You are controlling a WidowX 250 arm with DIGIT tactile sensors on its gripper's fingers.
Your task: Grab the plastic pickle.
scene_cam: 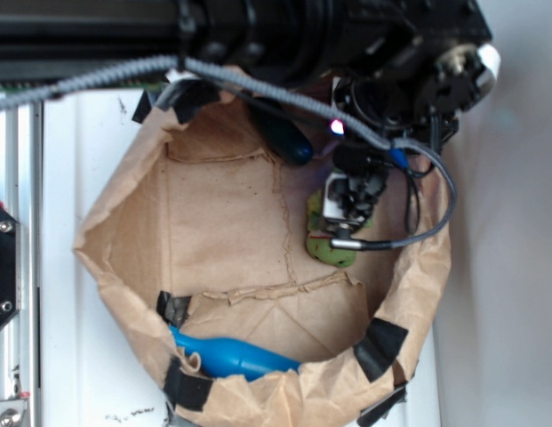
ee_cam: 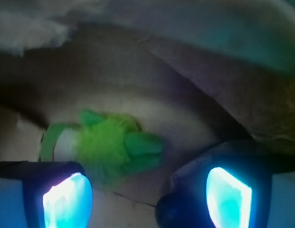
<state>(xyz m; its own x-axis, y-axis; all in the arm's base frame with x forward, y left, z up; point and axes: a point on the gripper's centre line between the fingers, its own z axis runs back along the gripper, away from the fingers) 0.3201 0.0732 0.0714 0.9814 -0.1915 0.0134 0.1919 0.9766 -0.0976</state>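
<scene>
The plastic pickle [scene_cam: 289,142] is a dark green glossy oblong. It lies against the far wall of the brown paper bag [scene_cam: 124,231], with its upper end hidden under the arm. My gripper [scene_cam: 348,206] hangs inside the bag to the right of the pickle and nearer the camera, over a fuzzy lime-green plush toy [scene_cam: 332,249]. In the wrist view the plush toy [ee_cam: 107,145] lies just ahead of the gripper [ee_cam: 147,192]. The two lit fingers [ee_cam: 66,202] stand apart with the pickle's dark rounded end and part of the plush toy showing between them. The gripper is open.
A bright blue elongated plastic object [scene_cam: 236,356] rests inside the bag, against its near wall. Black tape patches [scene_cam: 380,347] hold the rolled paper edge. A grey cable [scene_cam: 418,231] loops beside the gripper. A white surface [scene_cam: 71,178] and a metal rail [scene_cam: 13,267] lie to the left.
</scene>
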